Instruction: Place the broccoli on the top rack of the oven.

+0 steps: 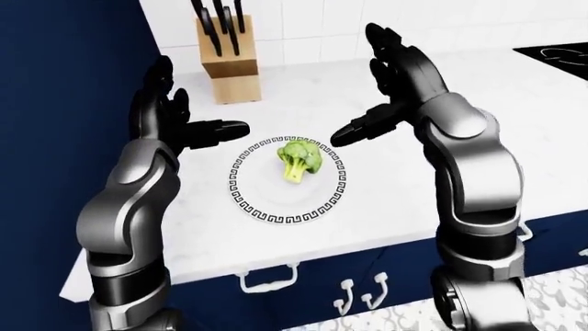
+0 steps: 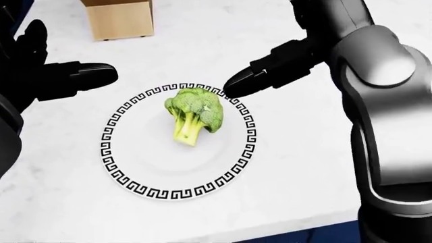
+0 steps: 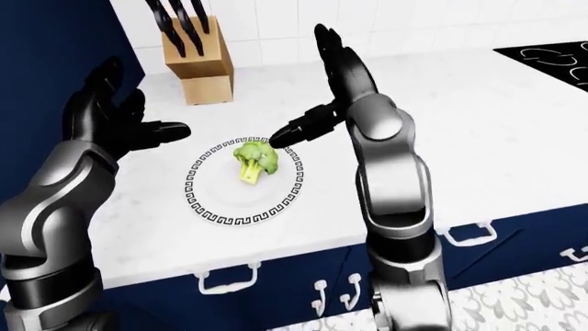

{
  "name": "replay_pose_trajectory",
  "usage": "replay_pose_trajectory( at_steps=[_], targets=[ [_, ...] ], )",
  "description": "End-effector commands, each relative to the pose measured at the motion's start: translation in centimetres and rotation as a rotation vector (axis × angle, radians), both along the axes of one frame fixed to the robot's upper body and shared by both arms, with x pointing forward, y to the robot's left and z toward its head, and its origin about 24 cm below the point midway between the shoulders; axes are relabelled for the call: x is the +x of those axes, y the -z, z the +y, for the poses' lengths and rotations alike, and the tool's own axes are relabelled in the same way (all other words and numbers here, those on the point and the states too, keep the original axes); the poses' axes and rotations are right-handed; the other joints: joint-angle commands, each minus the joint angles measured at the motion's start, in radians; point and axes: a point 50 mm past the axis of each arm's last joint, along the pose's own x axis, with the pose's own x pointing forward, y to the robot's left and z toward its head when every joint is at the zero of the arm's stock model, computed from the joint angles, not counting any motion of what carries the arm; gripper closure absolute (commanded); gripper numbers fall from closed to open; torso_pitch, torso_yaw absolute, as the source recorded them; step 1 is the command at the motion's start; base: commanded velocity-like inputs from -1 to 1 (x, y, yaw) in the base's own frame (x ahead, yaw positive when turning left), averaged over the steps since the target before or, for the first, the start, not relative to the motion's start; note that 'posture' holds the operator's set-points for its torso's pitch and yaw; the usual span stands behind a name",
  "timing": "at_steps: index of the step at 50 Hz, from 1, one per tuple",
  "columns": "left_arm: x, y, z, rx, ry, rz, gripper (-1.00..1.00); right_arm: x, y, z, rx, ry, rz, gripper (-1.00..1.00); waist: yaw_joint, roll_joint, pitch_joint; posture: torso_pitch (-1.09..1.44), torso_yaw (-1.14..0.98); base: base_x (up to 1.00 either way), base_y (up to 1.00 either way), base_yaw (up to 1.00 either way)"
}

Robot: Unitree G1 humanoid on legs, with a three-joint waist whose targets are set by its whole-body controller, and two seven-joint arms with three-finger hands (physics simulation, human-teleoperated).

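A green broccoli (image 2: 192,117) lies on a white plate with a black key-pattern rim (image 2: 128,187) on the white counter. My right hand (image 1: 381,83) is open above and to the right of the plate, its thumb tip (image 2: 236,84) just beside the broccoli's crown, not touching as far as I can tell. My left hand (image 1: 179,117) is open at the left of the plate, thumb (image 2: 87,75) pointing toward it, apart from the rim. No oven shows in any view.
A wooden knife block (image 1: 227,58) with black handles stands above the plate by the tiled wall. A black cooktop (image 3: 551,58) sits at the far right. Blue cabinet drawers with white handles (image 1: 267,279) run below the counter edge.
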Motion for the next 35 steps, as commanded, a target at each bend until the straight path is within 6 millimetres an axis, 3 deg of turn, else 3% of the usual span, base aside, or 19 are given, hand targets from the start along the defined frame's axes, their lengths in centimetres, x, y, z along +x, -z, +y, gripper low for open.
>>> replay_pose_trajectory(
  at_steps=[1, 14, 35],
  targets=[
    [-0.4, -1.8, 0.0, 0.007, -0.001, -0.090, -1.00, -0.4, -1.8, 0.2, -0.050, -0.019, -0.077, -1.00, -0.001, 0.003, -0.025, 0.00, 0.00, 0.00, 0.00, 0.00],
    [-0.4, -1.9, 0.0, 0.005, -0.001, -0.091, -1.00, 1.0, -5.2, 3.1, -0.350, -0.169, -0.109, -1.00, -0.008, 0.019, -0.023, 0.00, 0.00, 0.00, 0.00, 0.00],
    [-0.5, -2.0, 0.2, -0.001, -0.005, -0.093, -1.00, 1.7, -3.6, 5.4, -0.711, -0.340, -0.120, -0.94, -0.019, 0.031, -0.027, 0.00, 0.00, 0.00, 0.00, 0.00]
  ],
)
